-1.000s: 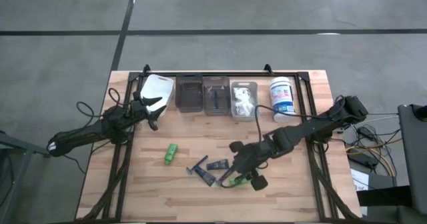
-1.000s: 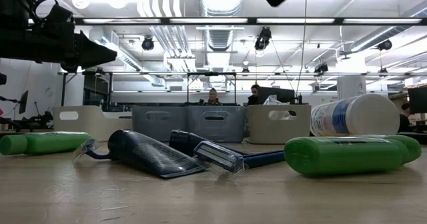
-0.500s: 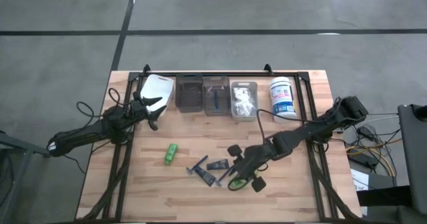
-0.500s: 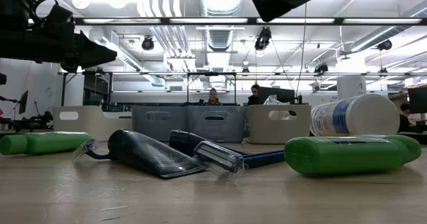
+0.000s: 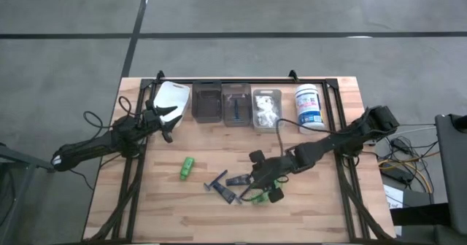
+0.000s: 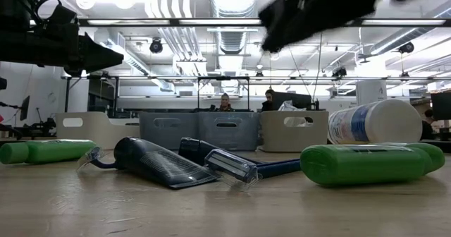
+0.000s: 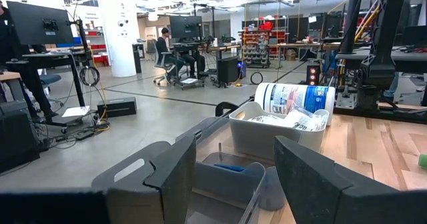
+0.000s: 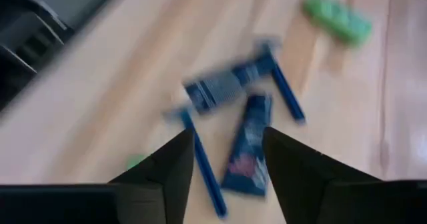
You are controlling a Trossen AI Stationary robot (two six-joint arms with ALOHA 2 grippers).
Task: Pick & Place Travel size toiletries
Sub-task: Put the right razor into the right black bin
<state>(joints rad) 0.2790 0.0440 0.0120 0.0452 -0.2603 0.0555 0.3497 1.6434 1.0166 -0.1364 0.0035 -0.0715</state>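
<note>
Near the table's middle lie dark blue razors [image 5: 218,181] and two small dark tubes [image 5: 238,179]. One green bottle [image 5: 187,167] lies to their left, another [image 5: 256,199] partly under my right arm. My right gripper [image 5: 254,182] hovers slanting down just right of the tubes, open; in the right wrist view a tube [image 8: 245,151] and a razor [image 8: 203,174] show ahead between its fingers [image 8: 223,177]. My left gripper [image 5: 169,125] waits open at the far left by the white bin [image 5: 174,99]; its wrist view [image 7: 233,184] shows nothing between its fingers.
Along the far edge stand a dark bin [image 5: 206,103], a clear bin [image 5: 236,104], a bin with white packets [image 5: 266,109] and a white tub with a blue label [image 5: 309,106]. Bare wood lies along the near edge. People sit at desks far behind the table [image 6: 225,103].
My right gripper has come down toward the table and drawn a little closer to the razors and the tubes; in the low view it has dropped into the picture from above. The toiletries lie where they were.
</note>
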